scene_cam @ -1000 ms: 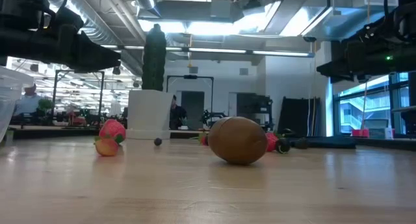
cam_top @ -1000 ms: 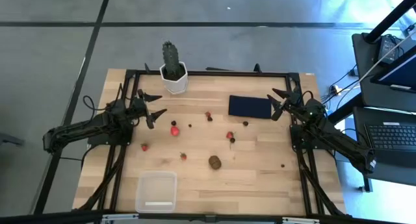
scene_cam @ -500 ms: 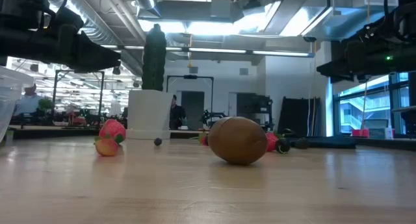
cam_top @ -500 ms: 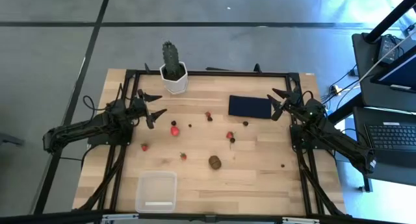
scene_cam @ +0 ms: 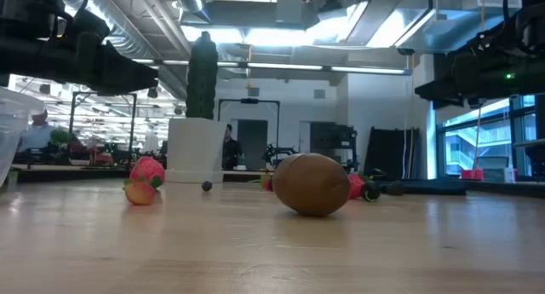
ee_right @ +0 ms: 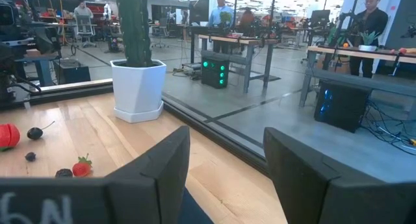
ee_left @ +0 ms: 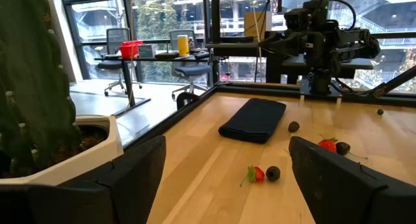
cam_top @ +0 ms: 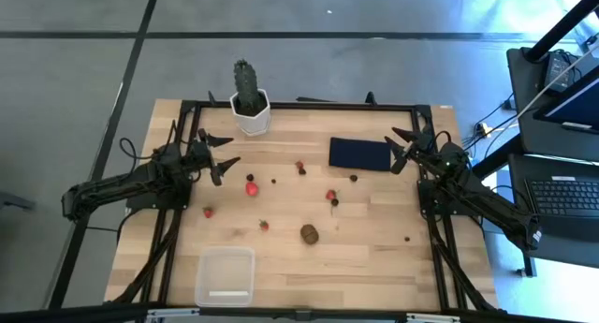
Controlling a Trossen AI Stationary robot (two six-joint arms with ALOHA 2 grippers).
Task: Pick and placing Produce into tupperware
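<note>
Clear tupperware [cam_top: 225,276] sits empty at the surface's [cam_top: 374,257] near left; fruit [cam_top: 309,233] lies scattered mid-surface. Left tool [cam_top: 219,153] gapes wide, right tool [cam_top: 401,149] also open, both empty at the far corners.

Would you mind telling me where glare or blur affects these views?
Low view: bright ceiling lights glare behind the cactus; the kiwi is sharp, the near table soft. Left wrist view: sunlit windows wash out the background. Right wrist view: the claw's fingers are blurred up close.
</note>
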